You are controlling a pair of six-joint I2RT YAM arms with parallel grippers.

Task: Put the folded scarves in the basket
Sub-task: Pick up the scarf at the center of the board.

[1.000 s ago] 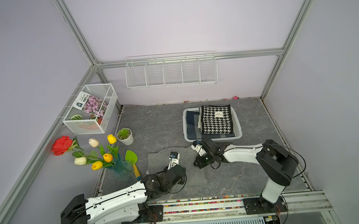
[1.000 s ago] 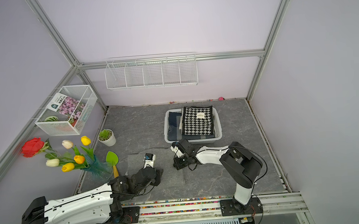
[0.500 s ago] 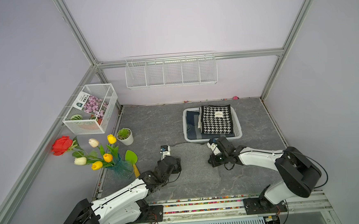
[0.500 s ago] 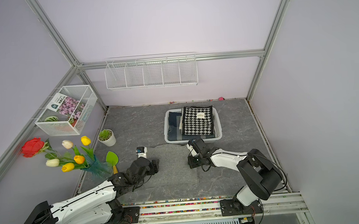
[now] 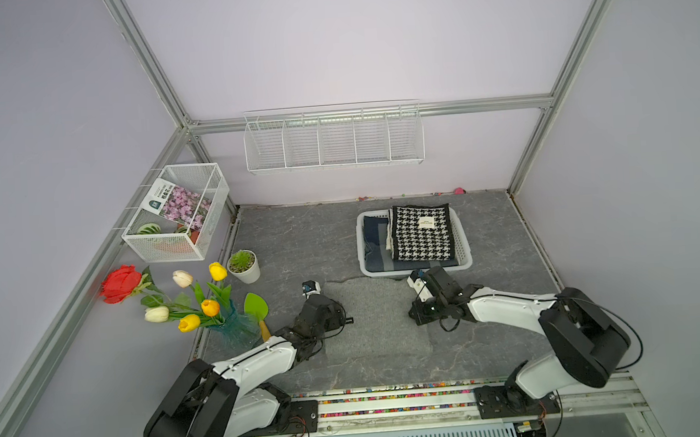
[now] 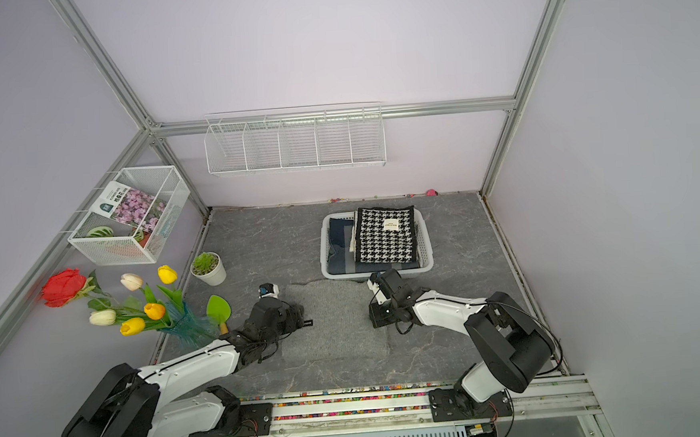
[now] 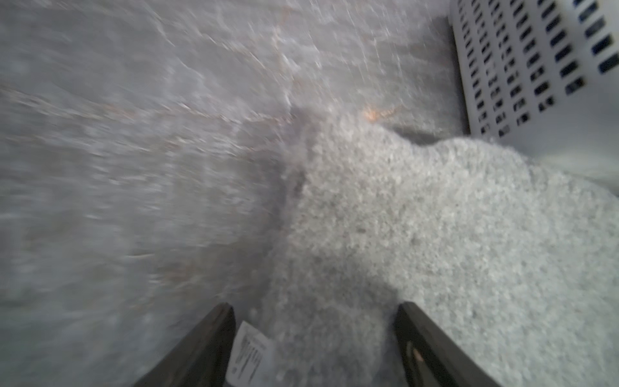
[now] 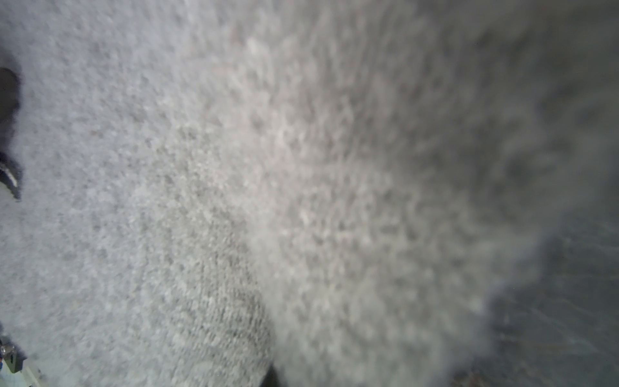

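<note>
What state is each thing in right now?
basket: holds two folded cloths
houndstooth cloth: folded, on top
blue cloth: folded, underneath
grey scarf: flat on table, outside basket
left gripper: open, straddling scarf's edge
right gripper: shut, at scarf's opposite edge

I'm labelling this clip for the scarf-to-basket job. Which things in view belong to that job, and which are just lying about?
Job: grey scarf, basket, left gripper, right gripper.

Lying about: houndstooth scarf and navy cloth in the basket, mesh box, wire rack, potted plant, flowers, green trowel.
</note>
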